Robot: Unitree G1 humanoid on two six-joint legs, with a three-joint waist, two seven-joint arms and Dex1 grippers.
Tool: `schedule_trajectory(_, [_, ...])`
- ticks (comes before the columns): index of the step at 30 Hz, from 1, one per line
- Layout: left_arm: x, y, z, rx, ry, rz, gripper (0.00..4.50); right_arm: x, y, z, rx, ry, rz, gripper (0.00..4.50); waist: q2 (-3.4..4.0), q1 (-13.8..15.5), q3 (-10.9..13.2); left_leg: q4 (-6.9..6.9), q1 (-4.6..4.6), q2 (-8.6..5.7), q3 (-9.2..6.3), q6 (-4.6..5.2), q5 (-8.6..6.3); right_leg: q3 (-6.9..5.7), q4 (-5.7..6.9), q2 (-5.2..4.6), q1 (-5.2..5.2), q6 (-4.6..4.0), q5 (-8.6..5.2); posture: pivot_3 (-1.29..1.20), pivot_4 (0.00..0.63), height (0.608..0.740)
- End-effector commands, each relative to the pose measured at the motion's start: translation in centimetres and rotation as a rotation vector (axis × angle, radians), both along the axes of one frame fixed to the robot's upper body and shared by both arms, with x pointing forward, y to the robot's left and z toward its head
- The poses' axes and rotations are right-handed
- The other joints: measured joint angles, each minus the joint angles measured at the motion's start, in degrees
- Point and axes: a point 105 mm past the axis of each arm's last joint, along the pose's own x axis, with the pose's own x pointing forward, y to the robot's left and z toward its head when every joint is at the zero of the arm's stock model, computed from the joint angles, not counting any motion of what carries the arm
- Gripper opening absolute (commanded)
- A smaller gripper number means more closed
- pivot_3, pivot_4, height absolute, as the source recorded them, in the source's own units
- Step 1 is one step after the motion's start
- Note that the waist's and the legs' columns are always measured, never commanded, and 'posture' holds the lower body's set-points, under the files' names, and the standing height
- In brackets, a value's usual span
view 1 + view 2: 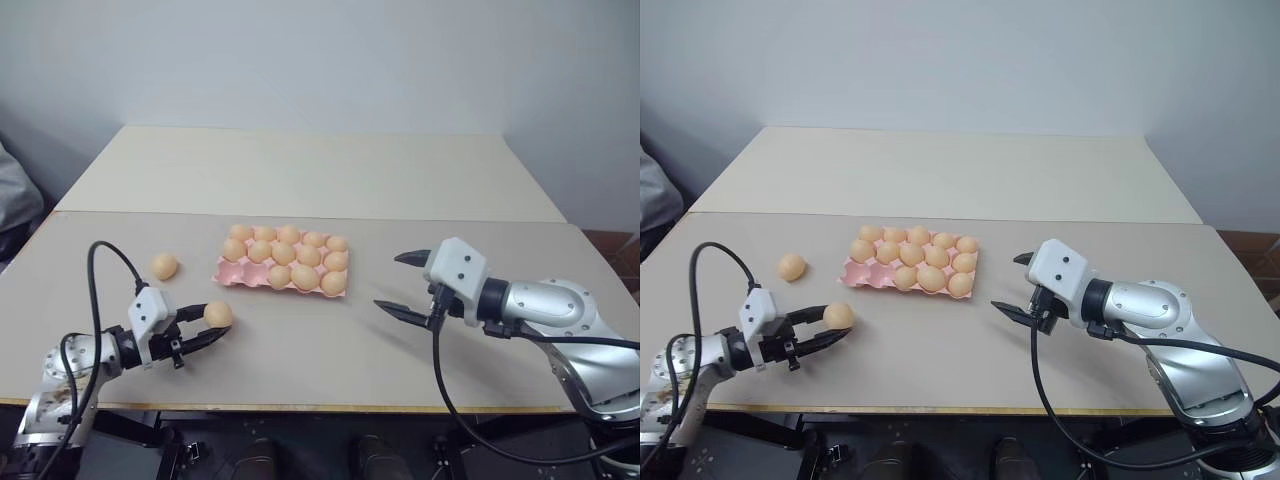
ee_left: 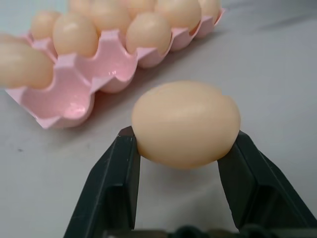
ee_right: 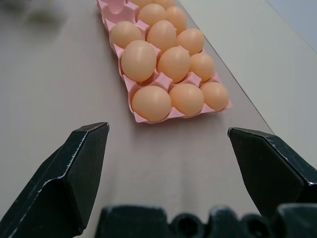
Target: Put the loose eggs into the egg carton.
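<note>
While the left gripper (image 1: 208,322) pinches one egg (image 1: 218,314) between its two black fingers (image 2: 111,183), that egg sits just off the egg carton's (image 1: 228,271) near-left corner, well short of the cups. From the left wrist view the held egg (image 2: 185,124) lies crosswise between the fingers, with an empty pink cup (image 2: 69,96) at the carton's near corner beyond it. Whether the egg is lifted clear of the table (image 1: 330,350) or resting on it cannot be told.

A second loose egg (image 1: 164,266) lies on the table to the left of the carton, apart from it and from the left gripper.

Most cups of the carton are filled with eggs; empty ones show at the left end of its near row.

To the right of the carton, the right gripper (image 1: 400,283) hangs with jaws spread wide, nothing between them, pointing toward the carton's right end.
</note>
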Motion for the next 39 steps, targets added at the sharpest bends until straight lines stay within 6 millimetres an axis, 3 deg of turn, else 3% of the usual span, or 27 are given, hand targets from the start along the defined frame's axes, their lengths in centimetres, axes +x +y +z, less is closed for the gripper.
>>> schedule_trajectory(1, [1.1, -0.7, 3.2, -0.054, -0.111, -0.01, 2.03, 0.0, 0.3, 1.1, 0.005, -0.064, -0.002, 4.5, 0.0, 0.3, 0.0, 0.01, -0.01, 0.0, 0.0, 0.0, 0.0, -0.01, 0.0, 0.01, 0.0, 0.0, 0.0, 0.0, 0.15, 0.74])
schedule_trajectory(11, [6.3, -2.9, 3.3, -0.02, -0.195, 0.009, 2.03, -0.1, 0.5, 1.4, 0.029, -0.088, -0.04, 4.5, -0.02, 0.8, 0.0, 0.06, 0.01, -0.06, 0.0, 0.01, 0.01, 0.02, -0.03, 0.03, 0.15, 0.26, 0.16, 0.0, 0.15, 0.74])
schedule_trajectory(19, [8.2, -3.5, 3.9, -0.001, -0.241, -0.025, 2.03, -0.4, 0.1, 1.2, 0.03, -0.09, -0.084, 4.5, -0.03, 0.6, 0.0, 0.07, 0.02, -0.05, -0.03, 0.02, 0.01, 0.03, -0.01, 0.06, 0.18, 0.27, 0.18, 0.0, 0.15, 0.74])
schedule_trajectory(27, [7.6, -3.4, 3.6, -0.002, -0.24, -0.067, 4.38, -0.7, 0.1, 0.9, 0.034, -0.073, -0.078, 4.5, -0.03, 0.7, 0.0, 0.07, 0.02, -0.06, -0.04, 0.02, 0.01, 0.03, -0.01, 0.06, 0.18, 0.28, 0.18, 0.0, 0.15, 0.74])
schedule_trajectory(35, [7.7, -2.8, 3.8, 0.005, -0.277, -0.008, 4.47, -0.3, 0.1, 1.0, 0.033, -0.078, -0.079, 4.5, -0.03, 0.6, 0.0, 0.08, 0.03, -0.05, -0.05, 0.02, 0.01, 0.04, -0.01, 0.06, 0.21, 0.29, 0.18, 0.0, 0.15, 0.74])
schedule_trajectory(39, [6.7, -0.9, 5.2, -0.022, -0.304, 0.055, 4.47, -0.4, 0.3, 1.4, 0.025, -0.082, -0.049, 4.5, -0.03, 0.3, 0.0, 0.08, 0.02, -0.04, -0.05, 0.02, 0.01, 0.03, -0.02, 0.06, 0.2, 0.29, 0.18, 0.0, 0.15, 0.74])
